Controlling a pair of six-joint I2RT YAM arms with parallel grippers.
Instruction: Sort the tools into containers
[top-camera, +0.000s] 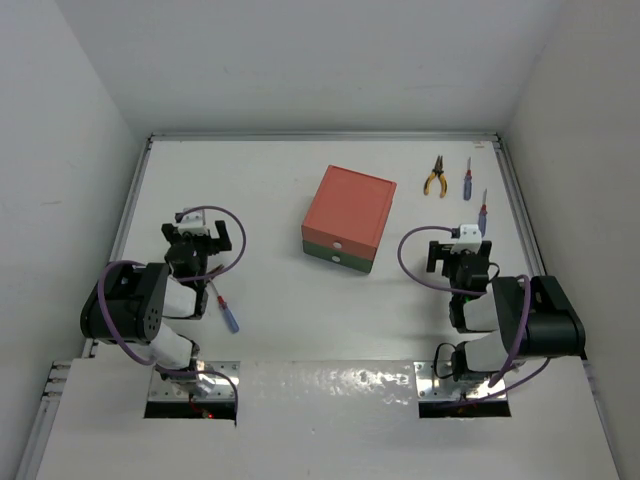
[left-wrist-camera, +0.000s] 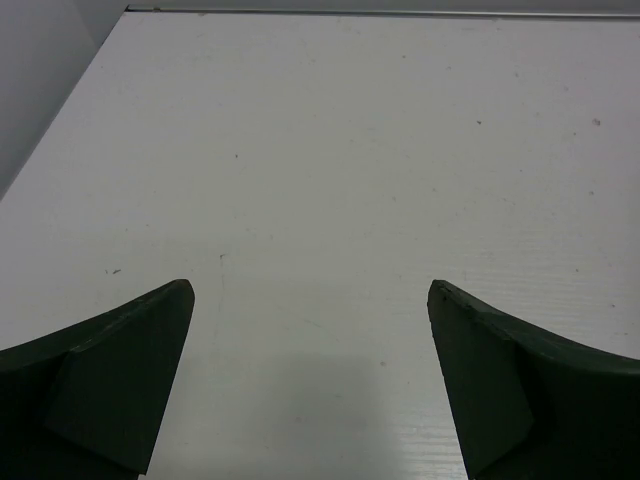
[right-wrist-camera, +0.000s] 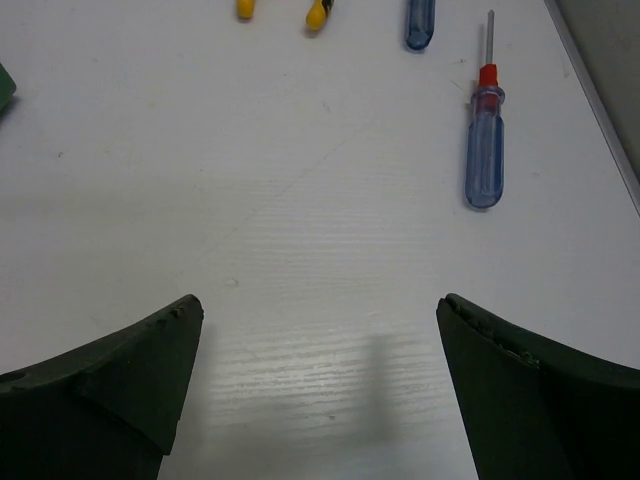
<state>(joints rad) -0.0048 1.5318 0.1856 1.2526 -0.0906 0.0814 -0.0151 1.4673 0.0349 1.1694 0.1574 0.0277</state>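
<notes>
Wedge-fingered left hand (left-wrist-camera: 310, 287) and right hand (right-wrist-camera: 320, 300) gape empty above smooth white table (top-camera: 250, 180).

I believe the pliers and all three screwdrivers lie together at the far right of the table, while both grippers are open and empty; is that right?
Not quite. Only the first screwdriver and second screwdriver lie by the pliers there; the third screwdriver lies near the left arm, as the top external view shows. The left gripper and right gripper are open and empty.
</notes>
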